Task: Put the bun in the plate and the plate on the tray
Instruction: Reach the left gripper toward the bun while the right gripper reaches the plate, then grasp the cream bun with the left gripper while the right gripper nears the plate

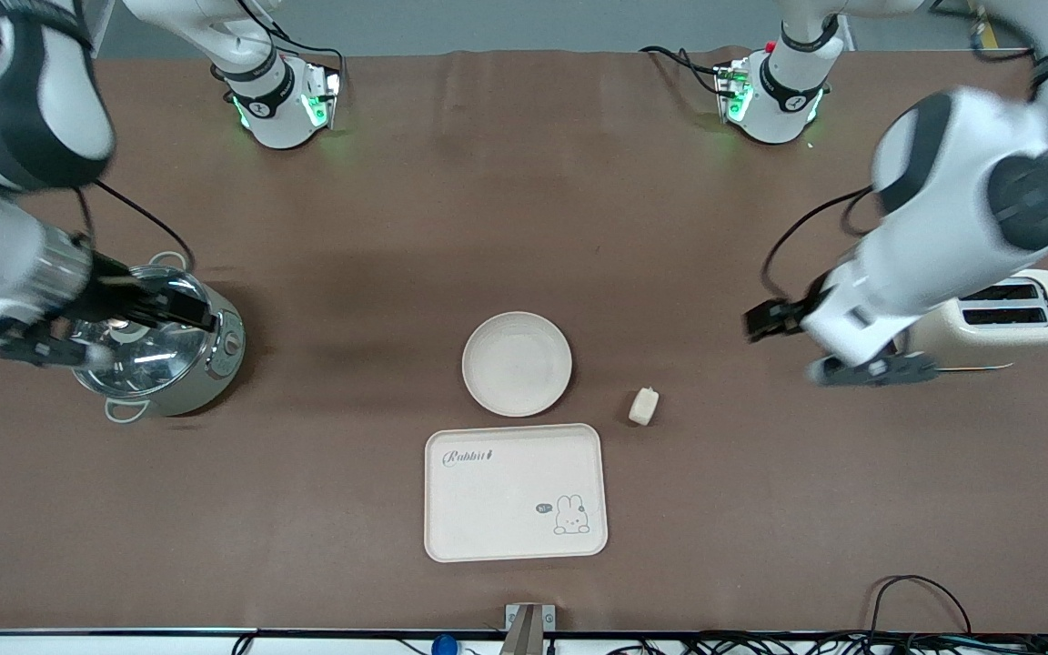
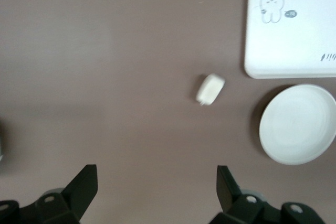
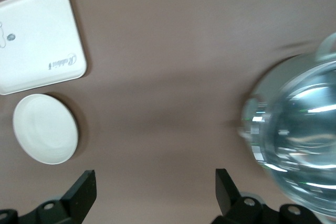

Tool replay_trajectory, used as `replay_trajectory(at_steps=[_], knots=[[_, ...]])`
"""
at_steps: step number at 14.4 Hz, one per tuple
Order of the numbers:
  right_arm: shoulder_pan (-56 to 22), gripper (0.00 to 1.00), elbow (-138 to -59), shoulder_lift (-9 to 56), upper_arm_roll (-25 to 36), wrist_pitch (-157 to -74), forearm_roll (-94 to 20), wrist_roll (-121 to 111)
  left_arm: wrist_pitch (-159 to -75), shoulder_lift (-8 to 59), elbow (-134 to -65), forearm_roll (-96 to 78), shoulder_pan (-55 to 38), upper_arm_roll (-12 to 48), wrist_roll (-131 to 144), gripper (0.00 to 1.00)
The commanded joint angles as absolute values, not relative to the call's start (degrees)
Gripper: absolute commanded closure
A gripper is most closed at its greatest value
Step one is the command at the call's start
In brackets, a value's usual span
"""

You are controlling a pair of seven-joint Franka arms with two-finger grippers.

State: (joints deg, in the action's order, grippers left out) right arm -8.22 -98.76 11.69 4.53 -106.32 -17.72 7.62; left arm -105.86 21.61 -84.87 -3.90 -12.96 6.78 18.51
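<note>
The bun lies on the brown table beside the plate, toward the left arm's end; it also shows in the left wrist view. The plate is empty and sits just farther from the front camera than the tray, which is empty too. My left gripper is open and empty in the air, between the bun and the toaster. My right gripper is open and empty over the steel pot. Plate and tray show in both wrist views.
A steel pot with a glass lid stands at the right arm's end of the table. A cream toaster stands at the left arm's end. Cables run along the table's front edge.
</note>
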Motion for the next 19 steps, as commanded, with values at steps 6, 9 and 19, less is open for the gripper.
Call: replay_trajectory(at_steps=[6,9,19], knots=[[-14.75,0.0,-107.75,21.7,4.83,-125.48,-36.11,8.61,-131.99,43.14,-83.85,-1.15,-17.14,8.0,12.57,0.01],[-18.09,0.0,-109.67,23.64,4.83,-127.96,-38.31,8.61,-134.55,44.82,-85.25,-1.23,-18.54,8.09,12.66,0.01],[-33.13,0.0,-122.0,23.73,4.75,-152.31,-57.21,8.61,-142.56,44.48,-89.83,-2.02,-19.24,10.27,22.64,1.0]])
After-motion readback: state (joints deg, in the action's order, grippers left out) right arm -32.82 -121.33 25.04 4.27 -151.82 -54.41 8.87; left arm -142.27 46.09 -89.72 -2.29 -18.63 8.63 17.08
